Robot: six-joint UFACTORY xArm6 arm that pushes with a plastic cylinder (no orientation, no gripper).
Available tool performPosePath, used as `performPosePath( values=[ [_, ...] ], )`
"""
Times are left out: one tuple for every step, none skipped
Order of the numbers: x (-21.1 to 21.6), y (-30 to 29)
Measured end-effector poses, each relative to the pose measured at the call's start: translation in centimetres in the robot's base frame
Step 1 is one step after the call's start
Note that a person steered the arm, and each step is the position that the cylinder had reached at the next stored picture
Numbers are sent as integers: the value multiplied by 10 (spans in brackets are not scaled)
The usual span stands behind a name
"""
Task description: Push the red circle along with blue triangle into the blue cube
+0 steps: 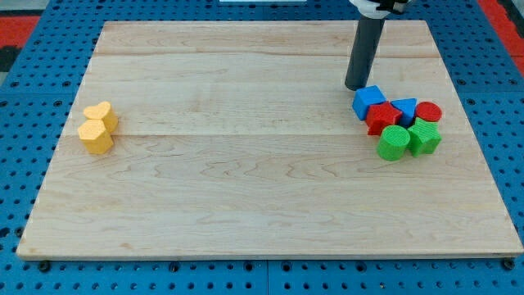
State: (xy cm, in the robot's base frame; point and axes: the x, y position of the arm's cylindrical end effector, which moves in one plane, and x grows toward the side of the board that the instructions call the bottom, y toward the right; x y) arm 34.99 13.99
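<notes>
The blue cube (368,100) sits at the view's right, at the left end of a tight cluster. The blue triangle (404,109) lies just right of it, and the red circle (428,112) touches the triangle's right side. A red star-like block (381,118) sits between the cube and the triangle, slightly lower. My tip (355,86) stands on the board just up-left of the blue cube, touching or nearly touching its top-left corner.
A green round block (394,142) and a green block (423,137) sit just below the cluster. A yellow heart (101,114) and a yellow hexagon-like block (96,137) lie together at the view's left. The wooden board (246,164) ends close to the cluster's right.
</notes>
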Motion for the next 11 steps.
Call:
performPosePath(
  values=[
    [-1, 10],
    [-32, 67],
    [-34, 146],
    [10, 204],
    [60, 205],
    [106, 189],
    [107, 150],
    [71, 96],
    [40, 45],
    [42, 42],
    [40, 56]
  ],
)
